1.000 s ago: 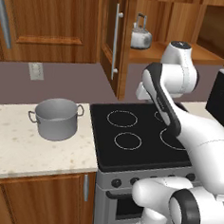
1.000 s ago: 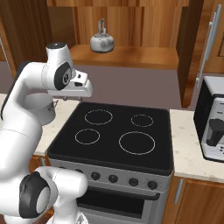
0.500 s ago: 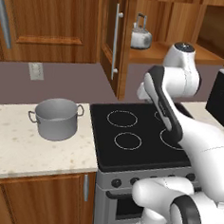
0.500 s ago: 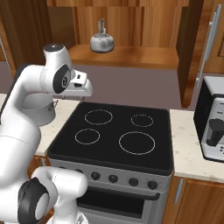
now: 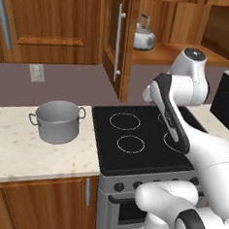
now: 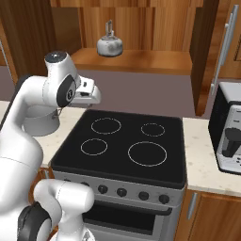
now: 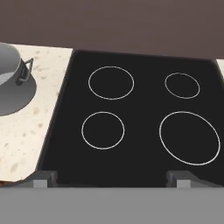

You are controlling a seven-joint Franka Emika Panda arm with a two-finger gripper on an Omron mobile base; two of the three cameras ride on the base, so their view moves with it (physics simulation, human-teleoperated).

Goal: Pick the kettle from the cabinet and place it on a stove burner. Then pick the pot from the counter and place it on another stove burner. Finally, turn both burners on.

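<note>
Simulated kitchen, three views. The kettle (image 5: 144, 37) stands upright on the wooden shelf of the open cabinet (image 5: 175, 53), on the shelf's left part, above and behind the stove (image 5: 138, 142); its arched handle rises over the shiny body, also seen from the right base view (image 6: 109, 44). The cabinet door (image 5: 114, 38) stands open to the left of the kettle, its silver bar handle vertical. The pot (image 5: 57, 120) sits on the counter (image 5: 16, 152), left of the stove and just beside its edge, lidless; the hand view catches part of its side and one loop handle (image 7: 13, 78). The gripper (image 7: 112, 178) hangs above the black cooktop, jaws spread wide and holding nothing, fingertips (image 7: 43, 178) apart over the near edge. All four burner rings (image 7: 111, 82) are bare.
</note>
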